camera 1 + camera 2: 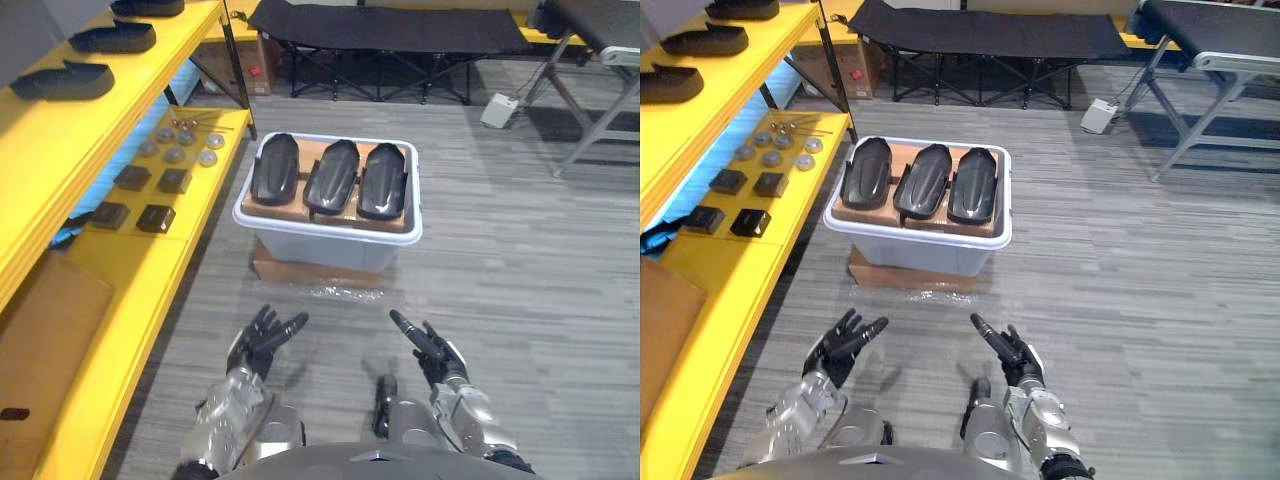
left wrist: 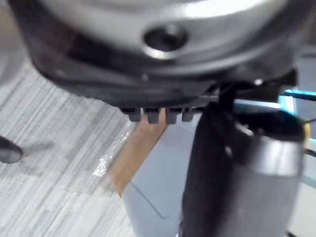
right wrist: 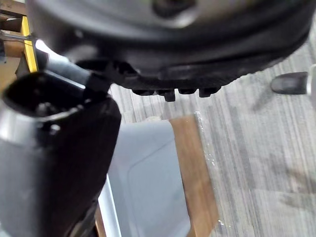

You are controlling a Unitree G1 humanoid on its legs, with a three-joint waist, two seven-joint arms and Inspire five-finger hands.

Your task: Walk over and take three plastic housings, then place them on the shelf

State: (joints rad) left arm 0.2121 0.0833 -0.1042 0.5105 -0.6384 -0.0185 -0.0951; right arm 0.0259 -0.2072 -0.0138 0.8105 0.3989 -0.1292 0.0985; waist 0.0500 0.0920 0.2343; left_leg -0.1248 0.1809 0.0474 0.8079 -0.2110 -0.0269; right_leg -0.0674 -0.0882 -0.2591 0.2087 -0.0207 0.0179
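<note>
Left hand (image 1: 260, 344) and right hand (image 1: 436, 356) — both low, apart, fingers straight, pointing forward

Grey striped carpet floor (image 1: 520, 260) throughout. Black folding cot (image 1: 390, 30) sits along the far side. Left of the cot there's a cardboard box (image 1: 252, 62), then yellow shelving (image 1: 160, 280). Right of the cot: small white box (image 1: 498, 110) on the floor, and a dark-topped bench (image 1: 600, 20) on grey metal legs.
</note>
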